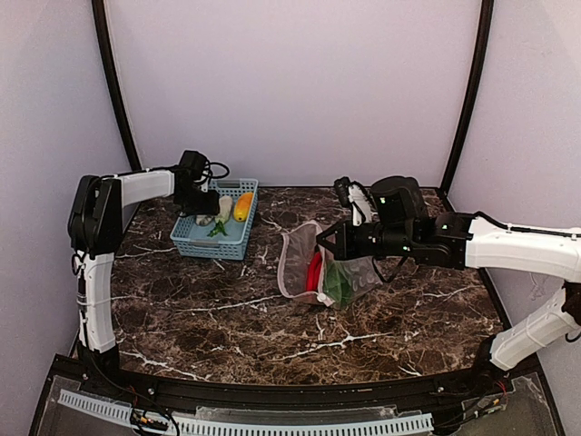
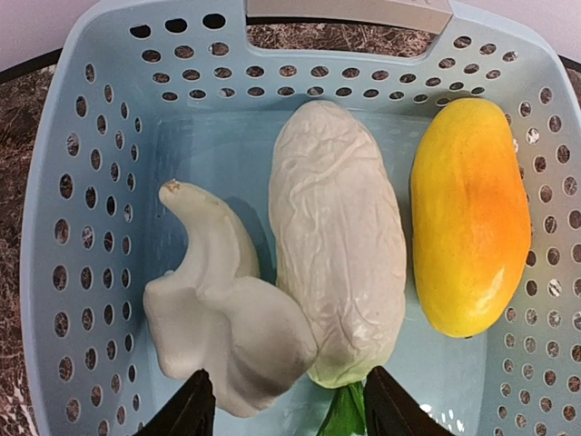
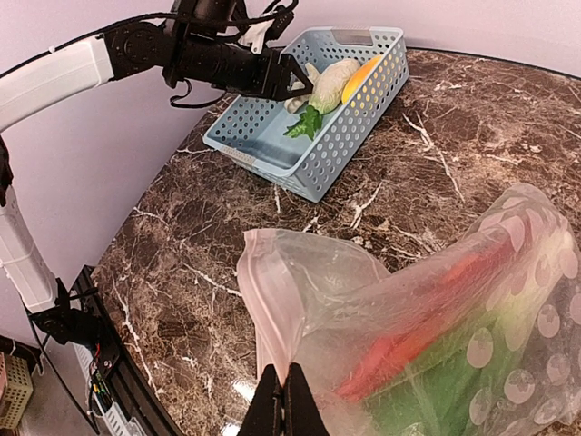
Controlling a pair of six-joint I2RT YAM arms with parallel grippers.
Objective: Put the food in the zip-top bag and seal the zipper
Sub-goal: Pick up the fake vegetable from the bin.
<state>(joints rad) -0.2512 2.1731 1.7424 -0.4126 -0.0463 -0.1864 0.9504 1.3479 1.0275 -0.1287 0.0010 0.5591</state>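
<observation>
In the left wrist view my left gripper (image 2: 290,411) hangs open over the light-blue basket (image 2: 82,182). Its fingers straddle the near ends of a curved white food piece (image 2: 218,318) and a long wrinkled white one (image 2: 340,245) with a green leaf (image 2: 345,413). A yellow-orange piece (image 2: 467,218) lies to the right. My right gripper (image 3: 286,400) is shut on the zip-top bag (image 3: 408,300) at its pinkish zipper (image 3: 272,309), holding the mouth up. Red food (image 3: 445,309) and green food (image 3: 454,391) lie inside the bag (image 1: 300,263).
The basket (image 1: 195,241) stands at the back left of the dark marble table (image 1: 272,336), the bag a little right of centre. Pale walls and black corner posts close in the sides and back. The right arm (image 1: 508,245) reaches in from the right.
</observation>
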